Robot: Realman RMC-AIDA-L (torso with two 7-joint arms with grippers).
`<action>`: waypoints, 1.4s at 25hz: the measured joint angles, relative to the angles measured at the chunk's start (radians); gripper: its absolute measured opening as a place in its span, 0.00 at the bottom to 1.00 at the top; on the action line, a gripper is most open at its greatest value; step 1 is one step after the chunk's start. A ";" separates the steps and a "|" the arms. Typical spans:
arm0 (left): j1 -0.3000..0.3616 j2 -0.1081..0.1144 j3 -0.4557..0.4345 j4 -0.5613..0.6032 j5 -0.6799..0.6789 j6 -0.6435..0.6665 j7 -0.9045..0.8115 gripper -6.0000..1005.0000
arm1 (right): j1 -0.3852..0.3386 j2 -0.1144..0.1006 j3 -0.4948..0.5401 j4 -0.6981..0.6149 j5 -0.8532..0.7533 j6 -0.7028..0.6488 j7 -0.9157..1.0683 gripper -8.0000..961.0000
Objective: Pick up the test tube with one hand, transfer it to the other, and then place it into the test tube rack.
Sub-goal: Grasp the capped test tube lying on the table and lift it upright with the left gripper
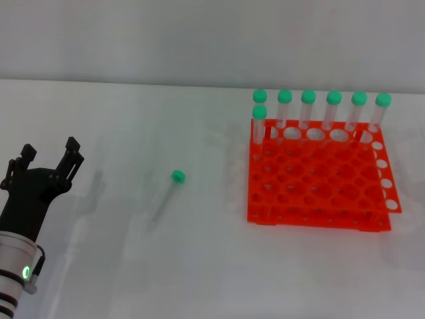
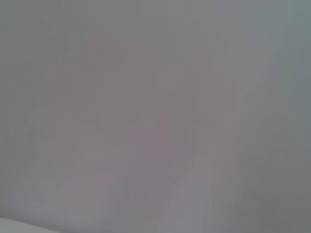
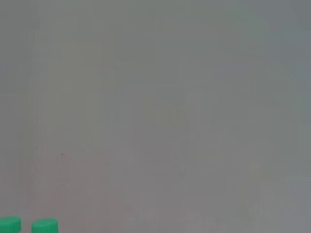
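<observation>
A clear test tube with a green cap lies flat on the white table, left of the orange-red rack. Several green-capped tubes stand in the rack's back row, with one more at its back left. My left gripper, black with a green light on its arm, hovers open and empty at the table's left, well left of the lying tube. My right gripper is out of view. Two green caps show in a corner of the right wrist view.
The table is white, with a grey wall behind it. The left wrist view shows only a plain grey surface.
</observation>
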 joint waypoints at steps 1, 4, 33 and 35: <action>0.000 0.000 0.000 0.000 -0.001 0.000 0.000 0.88 | 0.000 0.000 0.000 0.000 0.000 0.000 0.000 0.91; 0.000 0.000 0.000 0.000 -0.002 -0.002 -0.004 0.88 | 0.001 0.000 0.000 0.000 0.000 0.000 0.000 0.90; -0.582 0.178 0.351 -0.712 0.746 0.079 -1.507 0.82 | 0.006 -0.002 0.000 -0.005 0.002 0.000 0.000 0.88; -0.632 0.181 0.354 -0.768 0.838 0.139 -1.545 0.82 | 0.010 -0.002 0.000 -0.003 0.002 0.000 0.000 0.88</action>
